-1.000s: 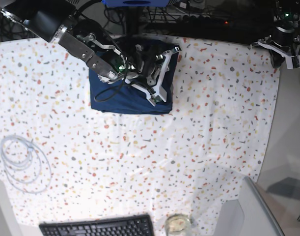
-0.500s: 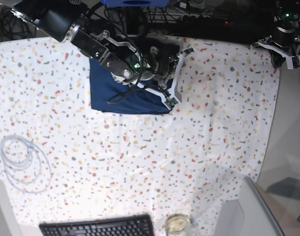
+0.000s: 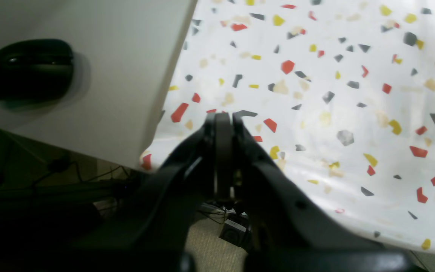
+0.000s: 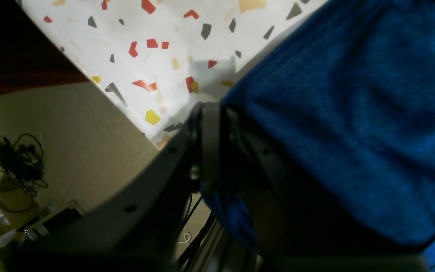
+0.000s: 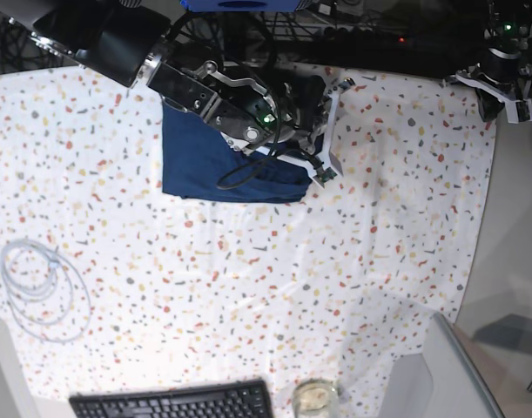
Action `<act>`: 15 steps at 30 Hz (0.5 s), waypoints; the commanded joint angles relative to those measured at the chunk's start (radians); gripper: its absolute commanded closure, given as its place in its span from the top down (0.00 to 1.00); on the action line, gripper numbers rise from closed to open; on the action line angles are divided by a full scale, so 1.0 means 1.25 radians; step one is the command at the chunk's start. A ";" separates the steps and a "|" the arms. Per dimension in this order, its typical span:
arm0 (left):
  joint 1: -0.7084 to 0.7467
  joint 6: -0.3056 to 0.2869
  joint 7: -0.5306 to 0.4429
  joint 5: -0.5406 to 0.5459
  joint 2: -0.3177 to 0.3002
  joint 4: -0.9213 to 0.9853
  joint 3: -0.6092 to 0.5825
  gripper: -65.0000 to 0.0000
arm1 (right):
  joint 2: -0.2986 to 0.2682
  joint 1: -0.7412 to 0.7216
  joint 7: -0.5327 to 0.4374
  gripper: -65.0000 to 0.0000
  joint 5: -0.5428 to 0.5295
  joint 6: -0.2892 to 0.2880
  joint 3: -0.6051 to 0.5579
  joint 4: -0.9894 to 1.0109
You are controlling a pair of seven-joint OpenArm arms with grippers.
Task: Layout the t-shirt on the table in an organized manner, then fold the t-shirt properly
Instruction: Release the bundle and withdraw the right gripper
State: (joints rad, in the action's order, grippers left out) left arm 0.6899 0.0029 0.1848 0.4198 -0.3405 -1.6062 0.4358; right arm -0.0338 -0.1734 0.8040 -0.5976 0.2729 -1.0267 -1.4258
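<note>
From my seat at the controls I see the right gripper [image 5: 328, 131] stretched out over the far part of the table [image 5: 274, 270], its white fingers [image 5: 333, 96] at the right edge of the t-shirt [image 5: 196, 161]. In the base view those two fingers are nearly closed, their tips down by the shirt's right edge. In the right wrist view the dark finger parts run together toward one narrow tip, and blue cloth lies right beside and partly under them. I cannot tell whether any fabric is actually pinched there.

The t-shirt is a compact dark blue block, folded roughly into a rectangle, lying flat on the speckled cloth mostly behind and to the side of that gripper, under the arm's forearm. A black cable [image 5: 239, 170] from the arm loops across the blue fabric.

The left gripper [image 3: 223, 119] is well apart from the shirt, hanging at the table's far corner. Its fingers are pressed together with nothing between them, the tip over the edge of the speckled cloth. Beside it is a plain pale surface carrying a black computer mouse [image 3: 28, 70].

Well away from both grippers, near the front, lie a coil of white cable [image 5: 43, 287], a black keyboard [image 5: 174, 402] and a small glass [image 5: 316, 396].
</note>
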 commanded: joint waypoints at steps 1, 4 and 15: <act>0.006 0.006 -0.016 -0.001 -0.012 -0.016 0.007 0.00 | 0.009 -0.013 -0.010 0.17 -0.009 0.001 0.005 -0.020; 0.006 0.006 -0.015 0.004 -0.011 -0.017 0.004 0.00 | 0.002 -0.010 -0.005 0.43 -0.007 0.001 0.007 -0.085; 0.002 -0.057 -0.011 0.006 -0.011 -0.133 -0.193 0.00 | -0.266 0.142 0.056 0.67 -0.011 -0.005 0.434 -0.413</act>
State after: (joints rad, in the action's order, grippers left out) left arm 0.6849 -0.0719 0.1947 0.4206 -0.3470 -1.7523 0.1905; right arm -0.3710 0.0158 0.8898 -0.5911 0.2790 -0.4808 -1.9236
